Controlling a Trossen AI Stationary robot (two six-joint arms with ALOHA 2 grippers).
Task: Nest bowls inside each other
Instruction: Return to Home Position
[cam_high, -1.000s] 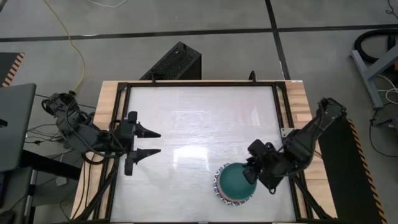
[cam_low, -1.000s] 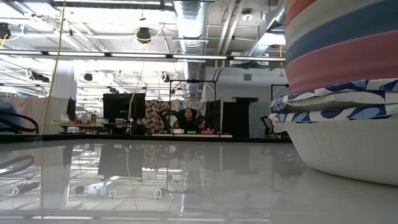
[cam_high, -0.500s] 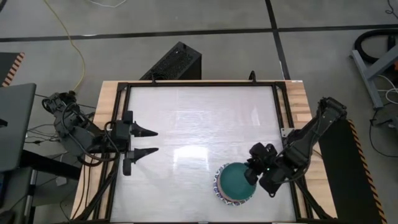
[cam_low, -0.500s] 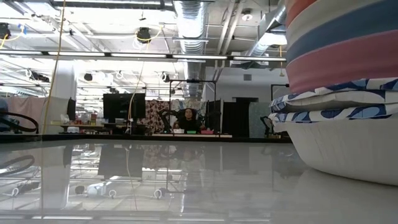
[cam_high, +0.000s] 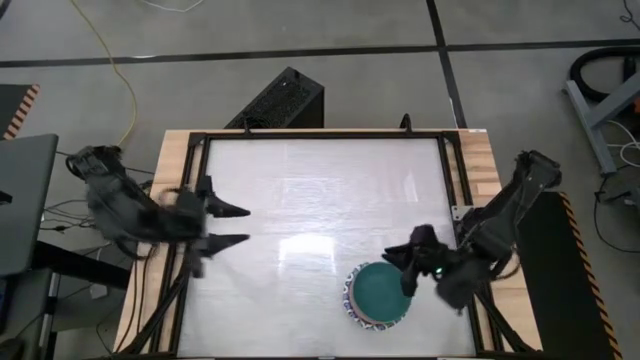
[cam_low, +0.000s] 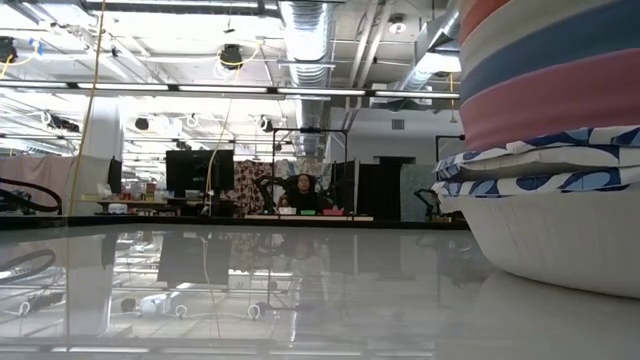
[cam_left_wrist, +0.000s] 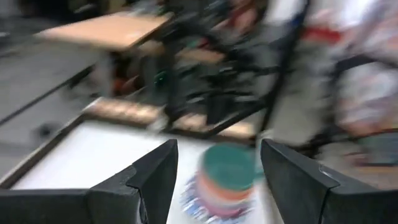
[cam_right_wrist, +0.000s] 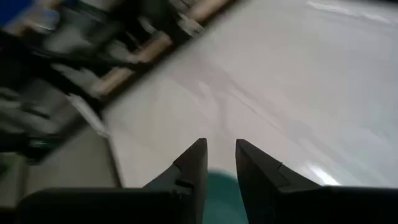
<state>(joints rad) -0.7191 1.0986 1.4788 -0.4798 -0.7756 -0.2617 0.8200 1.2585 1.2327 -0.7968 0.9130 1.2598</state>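
This was an open industrial lab: bare ceiling ducts (cam_low: 310, 28), a concrete floor (cam_high: 300, 28), and monitors (cam_low: 190, 168) on far benches (cam_low: 120, 212).

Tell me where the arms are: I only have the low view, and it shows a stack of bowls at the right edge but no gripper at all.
Observer: From above, the right gripper hangs at the right side of the stack, holding nothing.
Reviewer: My view cuts the stack's top off. Which bowl is uppermost?
Observer: The teal-green bowl; the high view shows it nested as the top one.
Reviewer: And the left arm?
Observer: The left gripper is open over the left edge of the table, well away from the stack.
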